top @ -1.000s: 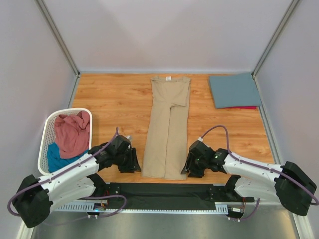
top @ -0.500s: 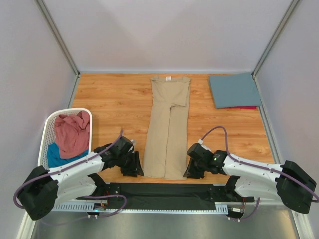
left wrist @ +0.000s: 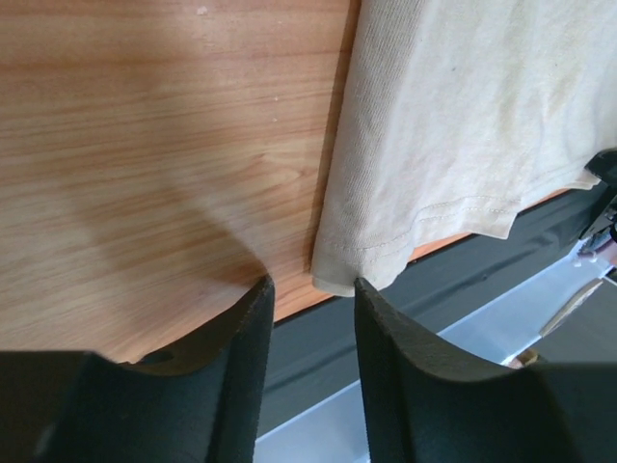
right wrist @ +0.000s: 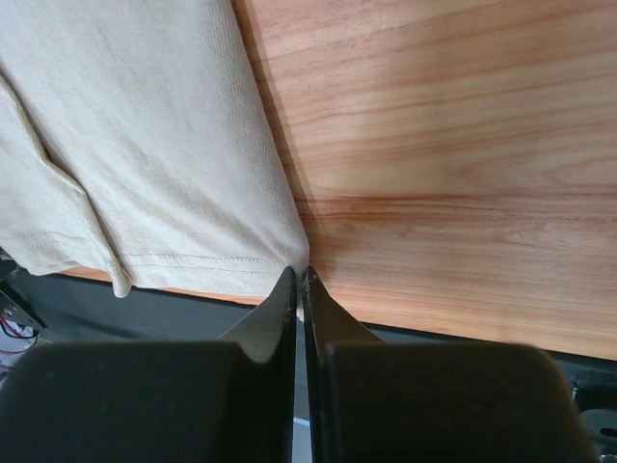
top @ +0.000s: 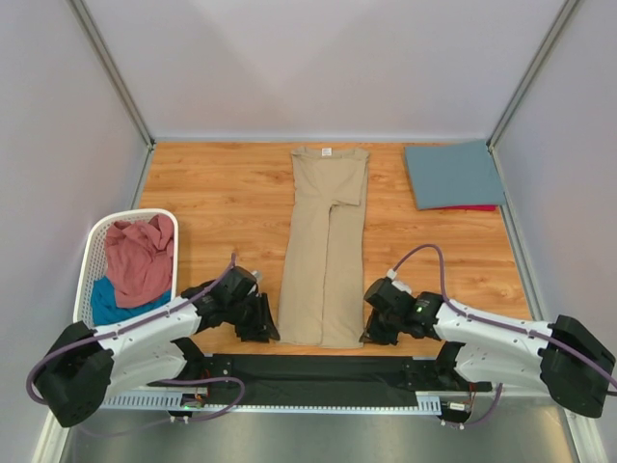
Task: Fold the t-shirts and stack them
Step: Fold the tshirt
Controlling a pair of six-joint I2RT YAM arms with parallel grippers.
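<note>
Top external view, contents as laid out.

1. Tan t-shirt (top: 323,260): folded into a long narrow strip, flat on the worktop (top: 222,193). Its hem end lies between the two pincers, its white neck label (top: 327,151) at the end far ahead of them.
2. Left pincer (left wrist: 313,289): low at the hem's left corner, fingers apart. The corner lies just ahead of the gap, not gripped.
3. Right pincer (right wrist: 301,274): at the hem's right corner, fingers together. The corner touches the tips; whether cloth is nipped cannot be told.
4. Slate-blue t-shirt (top: 453,174): folded, well ahead of the right pincer and to its right, lying on a red t-shirt (top: 474,207) that shows only an edge.
5. Laundry basket (top: 94,241): white, left of the left pincer, holding a crumpled pink t-shirt (top: 140,256) and a teal t-shirt (top: 104,307).
</note>
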